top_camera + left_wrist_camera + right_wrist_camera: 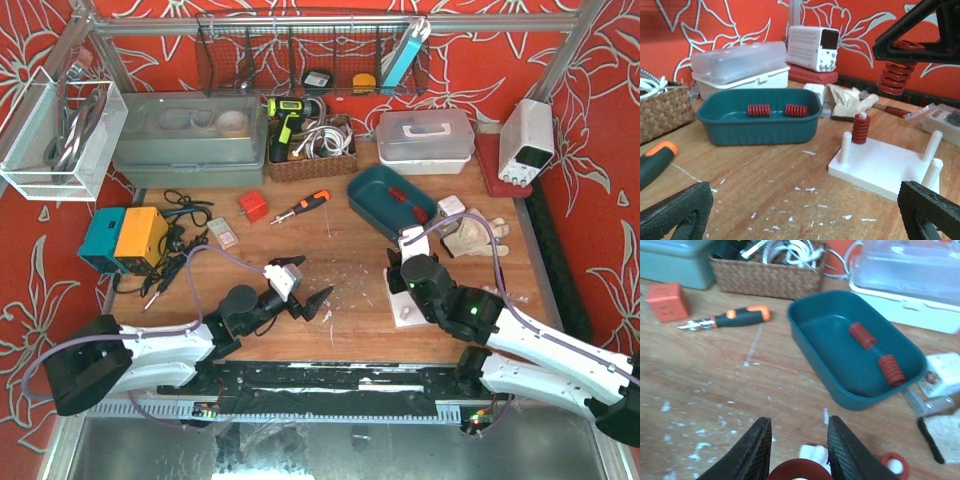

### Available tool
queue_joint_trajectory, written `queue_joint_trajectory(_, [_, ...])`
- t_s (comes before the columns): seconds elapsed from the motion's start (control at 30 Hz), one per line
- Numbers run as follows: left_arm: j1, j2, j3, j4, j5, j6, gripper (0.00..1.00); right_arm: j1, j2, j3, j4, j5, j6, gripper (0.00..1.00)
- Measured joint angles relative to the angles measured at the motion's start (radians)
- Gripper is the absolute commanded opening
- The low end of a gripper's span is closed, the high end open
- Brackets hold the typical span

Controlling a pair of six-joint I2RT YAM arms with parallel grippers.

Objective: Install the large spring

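1. The right gripper (799, 452) was clamped on the large spring (896, 75). Its black fingers pinched the top of the coil from either side, and the rest of the red coil hung down below them.
2. That spring was up in the air and not touching the wood. It hung close by the white peg base (885, 167), over on the base's far side as the left wrist camera saw it.
3. The base lay flat on the table (250, 250). A smaller red spring (860, 129) sat on one of its four upright pegs.
4. The left gripper (312, 303) had its fingers spread wide with nothing between them. It was well above the table and pointed at the base.
5. The teal tray (760, 127) sat just behind the base, with two short red springs (758, 110) lying on their sides in it.
6. A screwdriver (735, 317) with an orange and black handle lay on the wood to the left of the tray.
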Motion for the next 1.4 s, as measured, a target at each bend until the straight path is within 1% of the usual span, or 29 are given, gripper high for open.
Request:
queue_joint_trajectory(0.1, [0.0,0.013,0.0,-0.009,-0.012,-0.002,1.0,-0.068,0.011,-0.042,0.019,-0.004,-0.01,0.0])
queue_joint_trajectory(0.23, [0.0,0.008,0.0,-0.012,-0.024,-0.002,1.0,-0.183,0.058,-0.086,0.075,-0.075,0.002,0.0])
queue_joint_trajectory(0.33, [0.0,-0.004,-0.003,-0.011,-0.041,-0.002,1.0,-0.224,0.113,-0.102,0.116,-0.112,0.005,0.0])
queue_joint_trajectory(0.63, [0.0,-0.016,-0.005,-0.011,-0.06,-0.001,1.0,-0.26,0.223,-0.102,0.23,-0.148,-0.01,0.0])
queue_joint_trajectory(0.8, [0.0,-0.016,-0.005,-0.011,-0.06,0.0,1.0,-0.269,0.277,-0.102,0.259,-0.163,-0.01,0.0])
queue_joint_trajectory(1.27, [0.0,-0.016,-0.005,-0.011,-0.06,0.002,1.0,-0.27,0.286,-0.132,0.278,-0.158,-0.009,0.0])
queue_joint_trajectory(1.4, [0.0,-0.016,-0.005,-0.011,-0.059,0.002,1.0,-0.277,0.321,-0.138,0.309,-0.156,-0.01,0.0])
